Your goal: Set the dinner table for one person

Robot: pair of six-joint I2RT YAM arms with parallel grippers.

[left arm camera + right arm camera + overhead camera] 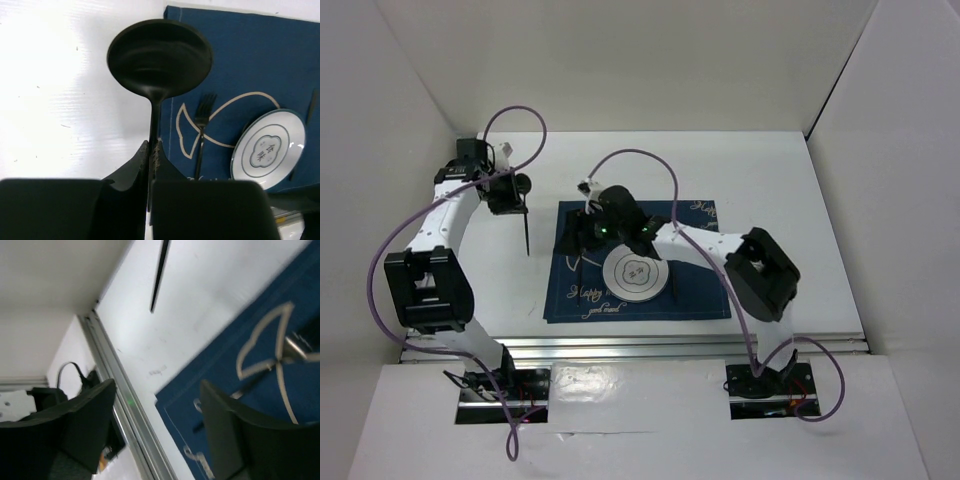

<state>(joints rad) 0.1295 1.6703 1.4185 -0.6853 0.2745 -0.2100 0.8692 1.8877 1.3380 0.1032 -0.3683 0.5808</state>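
The white dinner table (770,190) carries a navy fish-print placemat (695,225). A round white plate (633,275) with a blue rim lies on the mat and also shows in the left wrist view (267,150). A dark fork (202,125) lies on the mat left of the plate. My left gripper (151,145) is shut on the handle of a black spoon (160,55) and holds it above the bare table, left of the mat (525,230). My right gripper (160,420) is open and empty above the mat's left part (582,235).
A silver rail (700,345) runs along the table's near edge and shows in the right wrist view (125,405). White walls enclose the table on three sides. A thin dark utensil (313,105) lies right of the plate.
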